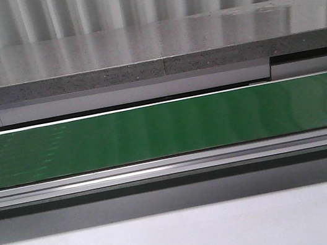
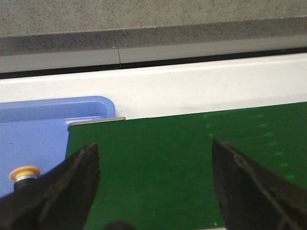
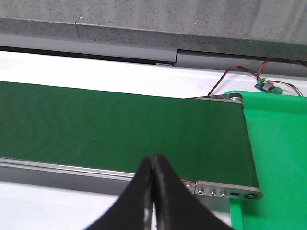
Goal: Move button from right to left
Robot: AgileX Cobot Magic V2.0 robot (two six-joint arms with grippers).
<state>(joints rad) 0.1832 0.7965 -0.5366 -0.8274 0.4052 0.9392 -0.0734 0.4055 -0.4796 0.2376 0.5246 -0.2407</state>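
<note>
Front view, belt: a long green conveyor belt (image 1: 164, 128) is seen running straight across, smooth and slightly glossy, with nothing on it.
Front view, frame: a brushed metal rail (image 1: 171, 166) is seen along the near edge of the belt; a speckled grey stone-like ledge (image 1: 151, 49) lies behind it, and the pale table (image 1: 183, 242) in front. Neither arm is shown here.
Left wrist view, end effector: the left end effector (image 2: 156, 184) is held spread wide, its black matte fingers (image 2: 72, 184) apart over the belt's end with nothing between them.
Left wrist view, button: a button (image 2: 25, 173) with a round yellow cap on a metallic collar is seen in a blue plastic tray (image 2: 57, 112) with rounded corners, beside the belt's end and partly hidden behind one finger.
Right wrist view, end effector: the right end effector (image 3: 153, 175) is pressed together, its fingers touching and nothing pinched, above the belt's near rail.
Right wrist view, surroundings: a bright green tray (image 3: 276, 158) adjoins the belt's end roller (image 3: 220, 98); a small circuit board (image 3: 266, 86) with red and black wires (image 3: 230, 76) lies beyond.
</note>
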